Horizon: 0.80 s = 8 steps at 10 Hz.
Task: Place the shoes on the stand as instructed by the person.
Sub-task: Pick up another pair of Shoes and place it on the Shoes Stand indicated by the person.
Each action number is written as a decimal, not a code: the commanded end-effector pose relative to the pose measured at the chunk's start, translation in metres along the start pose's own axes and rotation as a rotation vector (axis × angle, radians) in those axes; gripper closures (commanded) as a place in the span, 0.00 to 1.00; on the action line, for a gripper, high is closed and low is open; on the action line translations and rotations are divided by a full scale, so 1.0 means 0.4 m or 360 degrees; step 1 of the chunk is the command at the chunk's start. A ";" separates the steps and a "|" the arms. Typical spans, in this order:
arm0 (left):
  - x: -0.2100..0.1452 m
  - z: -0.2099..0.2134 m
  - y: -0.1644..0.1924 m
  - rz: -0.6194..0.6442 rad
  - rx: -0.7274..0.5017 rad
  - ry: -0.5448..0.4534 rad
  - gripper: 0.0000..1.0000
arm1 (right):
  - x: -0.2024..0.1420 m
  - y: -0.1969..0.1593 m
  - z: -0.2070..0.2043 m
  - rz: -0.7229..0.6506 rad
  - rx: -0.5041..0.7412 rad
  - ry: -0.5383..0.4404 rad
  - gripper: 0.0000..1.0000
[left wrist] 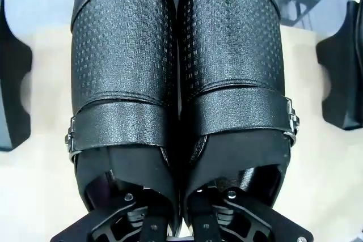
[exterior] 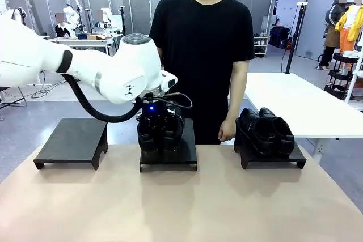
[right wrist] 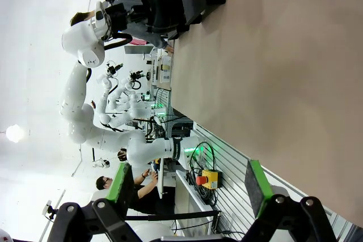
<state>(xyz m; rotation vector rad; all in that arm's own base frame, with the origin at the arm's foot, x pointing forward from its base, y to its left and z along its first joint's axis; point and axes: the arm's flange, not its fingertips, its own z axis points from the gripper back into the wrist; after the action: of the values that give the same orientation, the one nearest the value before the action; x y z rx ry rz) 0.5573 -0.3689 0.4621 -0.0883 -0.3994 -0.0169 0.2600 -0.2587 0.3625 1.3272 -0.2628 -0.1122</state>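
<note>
Front view: the left claw (exterior: 160, 131) sits at the frame's centre, holding the buckled pair of shoes (exterior: 161, 133), which hangs above the middle stand (exterior: 168, 156). A second pair of shoes (exterior: 265, 131) lies on the right stand (exterior: 273, 158), and the left stand (exterior: 72, 141) sits at the left of the tabletop (exterior: 181, 202). The person (exterior: 201, 49) stands behind the middle stand, one hand (exterior: 227, 131) hanging by the right stand. Left wrist view: the buckled pair fills the frame, toes toward the top, straps and small metal buckles across the middle; the claw's fingers (left wrist: 142, 216) rise from the bottom edge into the shoe openings, closed on the inner walls of both shoes, pinching them together. Right wrist view: the right claw (right wrist: 187, 188) stands wide open at the bottom, holding nothing, green pads well apart above the tabletop; the buckled pair shows at the top edge.
</note>
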 end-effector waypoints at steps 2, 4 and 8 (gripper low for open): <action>0.059 0.006 -0.052 -0.0021 0.0043 -0.0078 0.92 | -0.004 0.009 0.003 -0.0009 -0.0008 0.0010 0.00; 0.061 -0.013 -0.047 -0.0059 0.0085 -0.0057 0.92 | -0.004 0.009 0.003 -0.0009 -0.0008 0.0010 0.00; 0.036 -0.019 -0.042 -0.0012 0.0003 -0.0028 0.92 | -0.004 0.009 0.003 -0.0009 -0.0008 0.0010 0.00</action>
<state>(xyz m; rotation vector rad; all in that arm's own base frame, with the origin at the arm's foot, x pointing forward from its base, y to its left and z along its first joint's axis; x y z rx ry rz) 0.5748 -0.3888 0.4539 -0.0687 -0.4063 -0.0278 0.2600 -0.2587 0.3625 1.3272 -0.2628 -0.1122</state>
